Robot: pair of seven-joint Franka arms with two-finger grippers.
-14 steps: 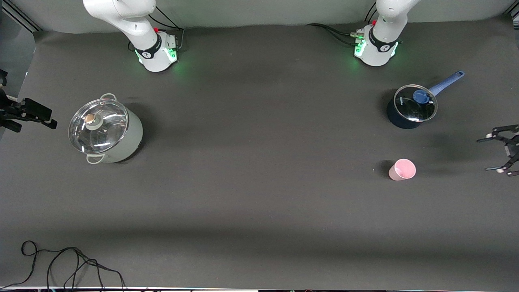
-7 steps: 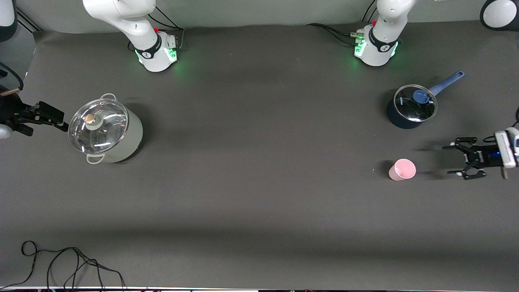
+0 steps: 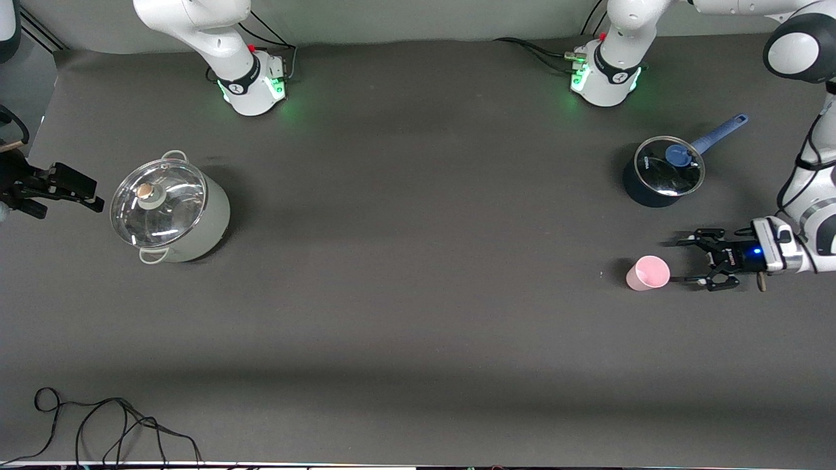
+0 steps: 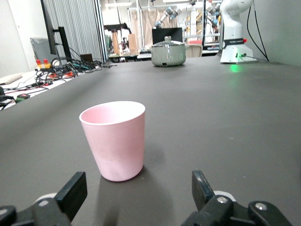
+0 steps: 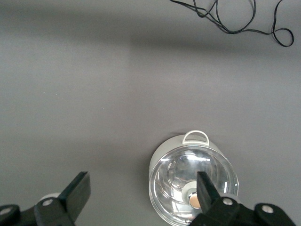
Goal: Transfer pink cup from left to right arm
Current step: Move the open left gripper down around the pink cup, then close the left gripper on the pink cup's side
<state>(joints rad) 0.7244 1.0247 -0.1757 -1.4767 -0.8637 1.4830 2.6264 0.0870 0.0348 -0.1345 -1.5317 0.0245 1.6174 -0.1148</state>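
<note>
My left claw (image 3: 696, 260) is low and spread wide, just beside the pink cup (image 3: 647, 273), which stands upright on the counter (image 3: 418, 313) toward my left arm's end, untouched. My right claw (image 3: 65, 189) hovers open beside the grey pot (image 3: 168, 207).

You see a dark grey matte worktop (image 3: 405, 313) under soft overhead light, a pale grey wall (image 3: 418, 16) along its edge, and grey vertical blinds (image 4: 77, 23) across the lab.
</note>
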